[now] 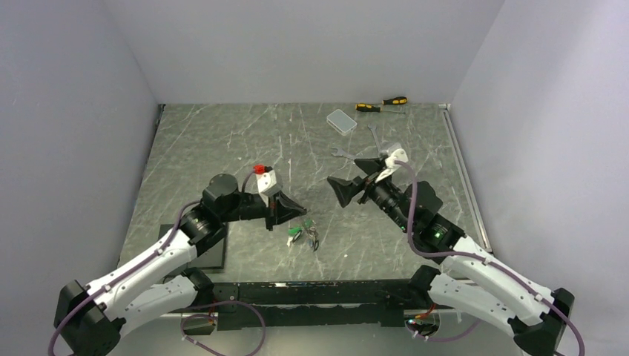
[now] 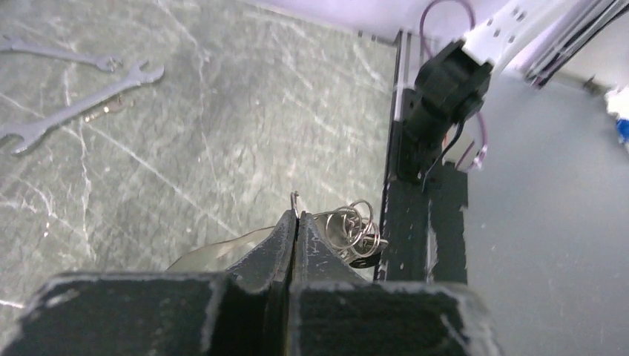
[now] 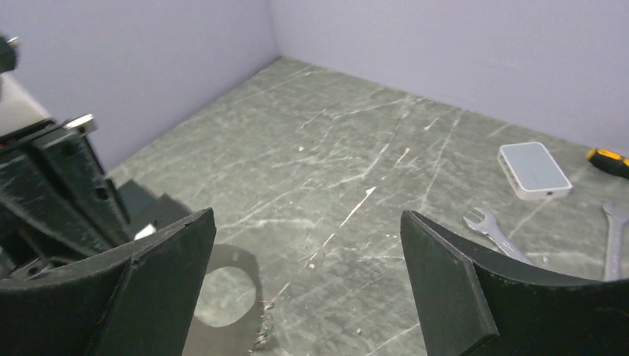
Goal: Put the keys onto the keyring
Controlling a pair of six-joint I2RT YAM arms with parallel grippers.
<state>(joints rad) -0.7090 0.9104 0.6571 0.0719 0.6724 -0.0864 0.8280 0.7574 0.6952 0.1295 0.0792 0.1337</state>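
Pinching the keyring [image 2: 215, 251] wire, your left end effector [image 2: 296, 219] had its fingers pressed together, and the wire's hooked tip poked out just above them. The keys [image 2: 354, 227] were bunched on small rings just right of those fingertips, well above the bench [image 1: 222, 148]. Your right end effector [image 3: 308, 219] hung spread wide, apart from the bunch.

I count two wrenches [image 1: 343, 154], two screwdrivers [image 1: 369, 108], one white box [image 1: 341, 121], one keyring [image 2: 295, 199], one bunch of keys [image 1: 304, 234] too tangled for me to number, a left pincer [image 1: 298, 210] and a right pincer [image 1: 350, 178] making two
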